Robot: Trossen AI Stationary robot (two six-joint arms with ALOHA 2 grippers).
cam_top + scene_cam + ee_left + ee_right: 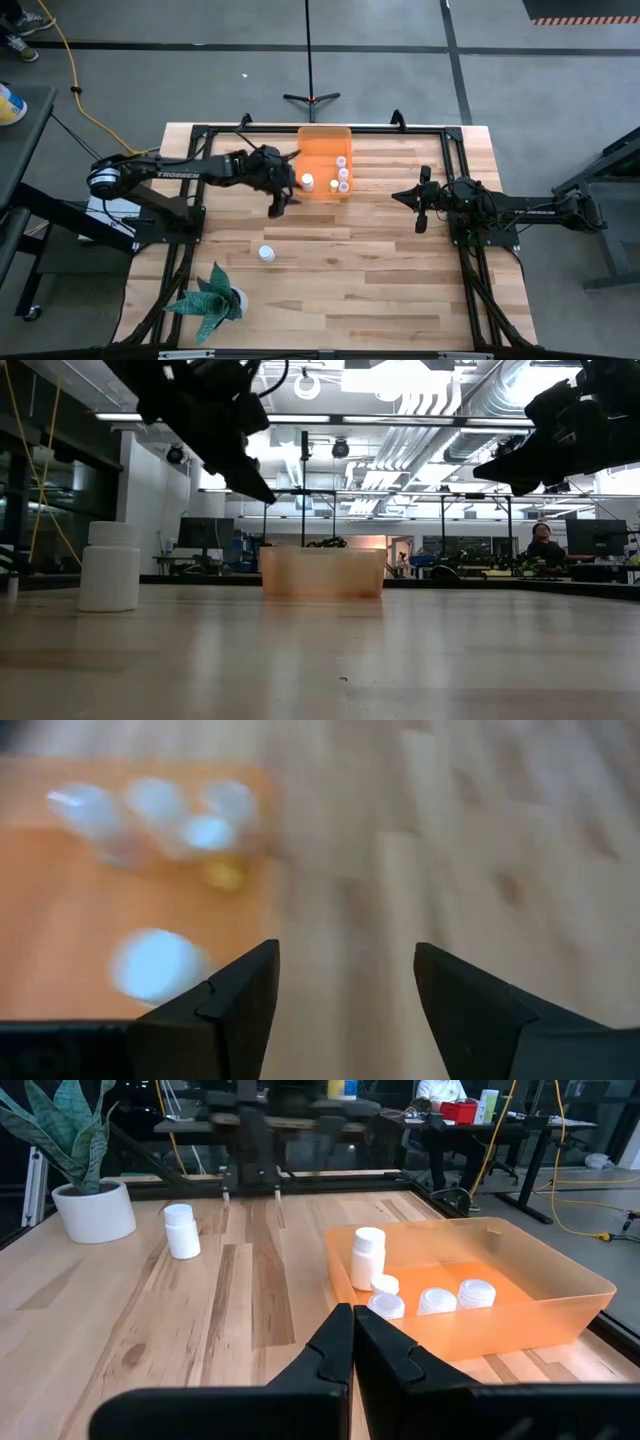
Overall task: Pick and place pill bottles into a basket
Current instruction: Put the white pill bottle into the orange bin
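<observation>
Five pill bottles sit inside the basket, one upright at its near-left corner and four clustered toward the right wall. One loose bottle stands upright on the table, well apart from the basket and near the potted plant. Left gripper hangs just outside the basket's left corner, fingers spread and empty; its wrist view is blurred, but the fingers are well above the wood. Right gripper waits to the right of the basket, fingers pressed together, holding nothing.
</observation>
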